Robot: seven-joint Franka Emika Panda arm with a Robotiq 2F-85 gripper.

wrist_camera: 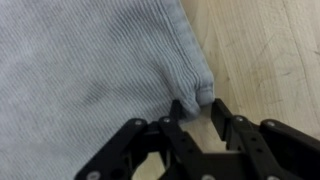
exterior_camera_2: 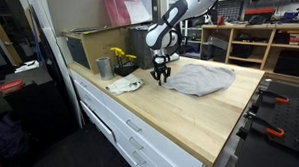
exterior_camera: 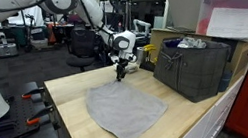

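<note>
wooden workbench [exterior_camera: 71, 113] | arm pointing straight down | hand [wrist_camera: 197, 108] closing on grey cloth [wrist_camera: 90, 60] corner

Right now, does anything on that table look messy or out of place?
Only the grey cloth and the crumpled white rag: the cloth lies askew on the wooden table, and in the wrist view one corner is puckered up between the fingertips of the gripper. Nothing looks spilled or broken.

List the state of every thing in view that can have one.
grey ribbed cloth: spread out on the light wooden table, one corner bunched up.
black two-finger gripper: closing on that bunched corner, low over the table.
dark fabric bag: upright, open-topped.
small metal cup: upright.
white rag: crumpled.
</note>
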